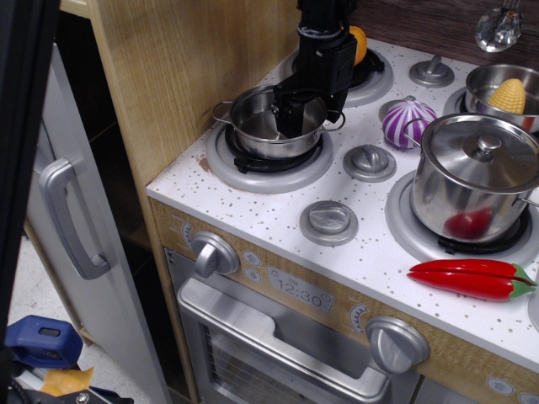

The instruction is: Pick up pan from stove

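Pan [268, 126] sits on the front-left burner of the stove [278, 220], close to the wooden side wall [177, 76]. Thin polished steel, shallow, two wire loop handles: judged light and rigid, but slick, so a pinch on the rim could slip or tip it. Best hold looks like the rim wall, one finger inside and one outside, or a loop handle; loops are thin and harder to hit.

Gripper [290, 114] is down in the pan at its far-right side, black fingers reaching into the bowl near the rim. Cannot tell from this view whether the jaws are closed on the rim or parted.

Surroundings: purple onion [408, 120] near the pan's right, a grey knob [369, 162] just in front of it, lidded pot [477, 175] further right, second pan with corn [508, 94] at back right, red pepper [472, 278] at front edge. Wooden wall crowds the left side; a straight lift seems clear
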{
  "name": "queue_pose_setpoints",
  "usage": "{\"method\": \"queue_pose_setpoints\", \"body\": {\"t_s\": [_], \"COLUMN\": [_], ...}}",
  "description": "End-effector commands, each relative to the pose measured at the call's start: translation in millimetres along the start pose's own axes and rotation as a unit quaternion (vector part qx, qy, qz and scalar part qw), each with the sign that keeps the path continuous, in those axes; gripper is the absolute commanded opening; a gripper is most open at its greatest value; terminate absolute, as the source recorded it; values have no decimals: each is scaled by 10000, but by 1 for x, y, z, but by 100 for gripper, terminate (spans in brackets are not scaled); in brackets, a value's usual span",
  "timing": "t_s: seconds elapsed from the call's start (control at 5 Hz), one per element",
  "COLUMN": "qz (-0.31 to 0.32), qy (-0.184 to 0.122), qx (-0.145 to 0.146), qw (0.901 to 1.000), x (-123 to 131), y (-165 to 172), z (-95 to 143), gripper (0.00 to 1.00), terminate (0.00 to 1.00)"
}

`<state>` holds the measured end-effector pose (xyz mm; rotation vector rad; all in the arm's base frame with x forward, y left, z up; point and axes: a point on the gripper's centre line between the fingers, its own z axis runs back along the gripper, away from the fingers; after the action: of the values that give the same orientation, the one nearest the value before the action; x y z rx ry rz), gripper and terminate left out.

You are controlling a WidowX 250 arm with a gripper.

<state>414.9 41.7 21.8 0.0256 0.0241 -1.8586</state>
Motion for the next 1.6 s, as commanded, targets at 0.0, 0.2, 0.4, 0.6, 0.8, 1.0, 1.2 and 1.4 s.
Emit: {"method": "queue_pose_setpoints", "body": {"t_s": [0.0, 0.2, 0.4, 0.6, 0.8, 1.0, 1.2, 1.4], "qz": [-12, 17, 22, 30, -61, -185, -275, -294], "qy": [252, 279, 304, 445, 679, 835, 992, 1005], "qx": [325, 347, 340, 336, 249, 134, 105, 108], "qw": [9992, 9990, 9990, 9984, 9974, 9962, 9946, 9944], "x": [-11, -11, -11, -11, -14, -15, -20, -20], "y": [8, 8, 6, 5, 9, 19, 27, 32], "z": [25, 24, 28, 37, 62, 86, 103, 113], "gripper": [100, 0, 0, 0, 0, 0, 0, 0], "terminate": [0, 0, 0, 0, 0, 0, 0, 0]}}
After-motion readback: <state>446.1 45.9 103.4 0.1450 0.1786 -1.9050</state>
